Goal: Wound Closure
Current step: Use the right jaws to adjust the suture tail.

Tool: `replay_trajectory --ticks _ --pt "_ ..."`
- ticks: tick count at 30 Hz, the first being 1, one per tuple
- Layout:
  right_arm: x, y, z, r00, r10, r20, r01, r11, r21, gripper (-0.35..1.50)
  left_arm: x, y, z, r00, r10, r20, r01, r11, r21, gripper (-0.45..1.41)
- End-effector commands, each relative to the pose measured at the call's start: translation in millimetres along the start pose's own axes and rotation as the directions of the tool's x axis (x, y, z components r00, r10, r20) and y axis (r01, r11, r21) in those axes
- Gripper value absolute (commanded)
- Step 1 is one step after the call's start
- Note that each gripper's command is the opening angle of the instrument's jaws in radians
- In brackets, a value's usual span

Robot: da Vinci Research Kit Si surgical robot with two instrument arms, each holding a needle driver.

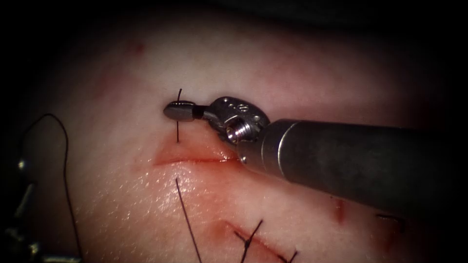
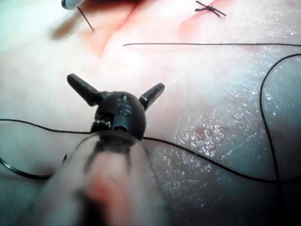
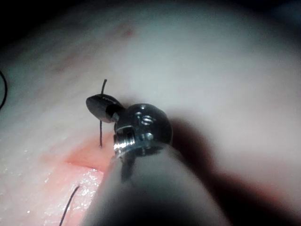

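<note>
The tissue (image 1: 122, 195) takes up most of my endoscope view, pale and glistening, with the cut (image 1: 195, 159) running as a red slit across the middle. My right tool (image 1: 178, 111) comes in from the right on its thick shaft, and its jaws are clamped together on a short dark strand of thread (image 1: 178, 127) just above the cut. That strand stands nearly upright, poking a little past the jaws at the top and running down to the tissue at the cut's upper edge. The right wrist view confirms it: right tool (image 3: 100, 106) pinched on the thread (image 3: 100, 134), the cut (image 3: 82, 157) pink just below.

The left wrist view gives me what the endoscope barely shows: my left tool (image 2: 115, 92) hovers over the tissue (image 2: 225, 141) with jaws spread wide apart, holding nothing. Long thread (image 2: 211, 162) trails loosely under it and across the surface, curving off to the side. At the endoscope's far left I see a thread loop (image 1: 66, 160) in the dark margin.

Below the cut, a second strand (image 1: 187, 221) lies slanting across the tissue, and a finished stitch with a knot (image 1: 248, 241) sits on a lower red line; that knot (image 2: 210, 9) appears in the left wrist view too.

I cannot make out the needle; whether it is in the tissue, I cannot tell.
</note>
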Motion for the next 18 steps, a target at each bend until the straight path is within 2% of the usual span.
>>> replay_trajectory --ticks 1,7,13,14,15,16,17,18 --pt "0.0 -0.1 1.1 1.0 -0.005 -0.001 0.005 1.0 0.004 -0.35 -0.2 0.3 1.0 1.0 0.0 -0.012 0.0 1.0 -0.014 1.06" --pt "0.0 -0.1 1.1 1.0 -0.011 0.0 0.011 1.0 0.006 -0.35 0.7 2.1 2.7 0.997 -0.007 -0.074 -0.004 0.989 -0.151 0.82" --pt "0.0 -0.1 1.1 1.0 -0.018 0.003 0.018 1.0 0.018 -0.35 0.8 3.2 3.8 0.997 0.026 -0.07 -0.039 0.981 -0.19 0.81" --pt "-0.1 -0.3 1.0 1.0 -0.019 0.013 0.018 0.999 0.045 -0.18 0.6 3.8 4.2 0.995 0.059 -0.078 -0.074 0.973 -0.218 0.72" --pt "-0.1 -0.3 1.0 1.0 -0.019 0.013 0.018 0.999 0.045 -0.18 0.6 3.8 4.2 0.995 0.059 -0.078 -0.074 0.973 -0.218 0.72" --pt "-0.1 -0.5 0.9 1.0 -0.019 0.002 0.019 0.998 0.059 0.57 0.3 4.4 4.7 0.989 0.113 -0.097 -0.134 0.958 -0.253 0.64" --pt "-0.1 -0.6 0.8 1.0 -0.018 -0.014 0.019 0.998 0.066 0.98 0.2 4.6 5.0 0.985 0.136 -0.106 -0.161 0.949 -0.27 0.59" --pt "0.0 -0.7 0.7 0.999 -0.017 -0.028 0.019 0.997 0.071 1.11 0.1 4.7 5.3 0.979 0.165 -0.118 -0.192 0.94 -0.283 0.57"
